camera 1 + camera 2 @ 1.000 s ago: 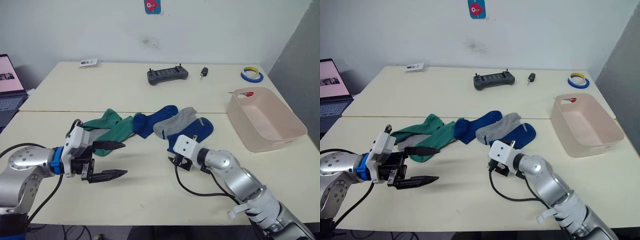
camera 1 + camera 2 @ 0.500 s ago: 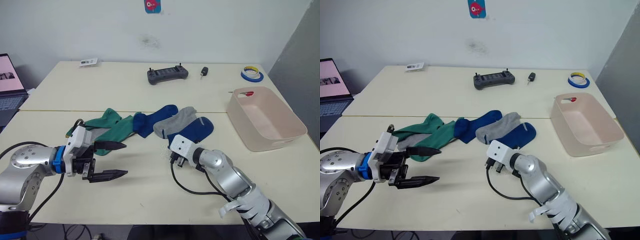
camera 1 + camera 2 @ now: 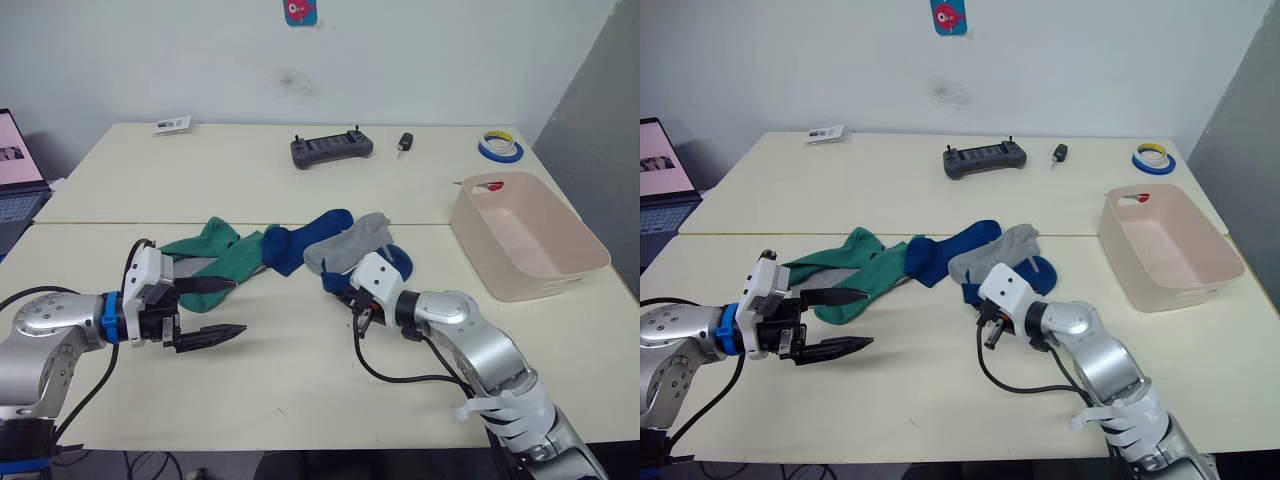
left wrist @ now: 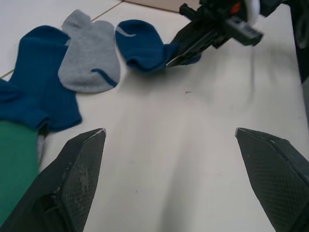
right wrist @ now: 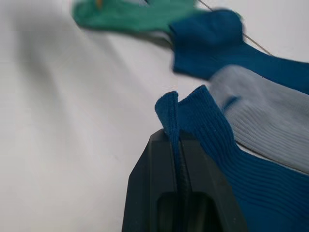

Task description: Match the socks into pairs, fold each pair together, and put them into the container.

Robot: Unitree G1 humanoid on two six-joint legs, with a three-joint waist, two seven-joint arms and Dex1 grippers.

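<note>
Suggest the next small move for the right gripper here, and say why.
Probably carry the pinched dark blue sock left onto the other dark blue sock to make the pair. The right gripper is already shut on its cuff edge, and its mate lies just beyond the grey sock. The left gripper hovers open near the green socks, and the container holds no socks yet.

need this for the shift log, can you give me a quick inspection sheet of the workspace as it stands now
surface: pale table, seam across the middle
job's things: green socks, dark blue sock and grey sock lie overlapping in a row; second dark blue sock pinched at its edge; container empty, with a small red item behind it
clutter: controller, key fob, tape roll, card
end effectors: left end effector open, holding nothing; right end effector shut on sock
cables: black cable along right arm
surroundings: laptop, wall sticker
</note>
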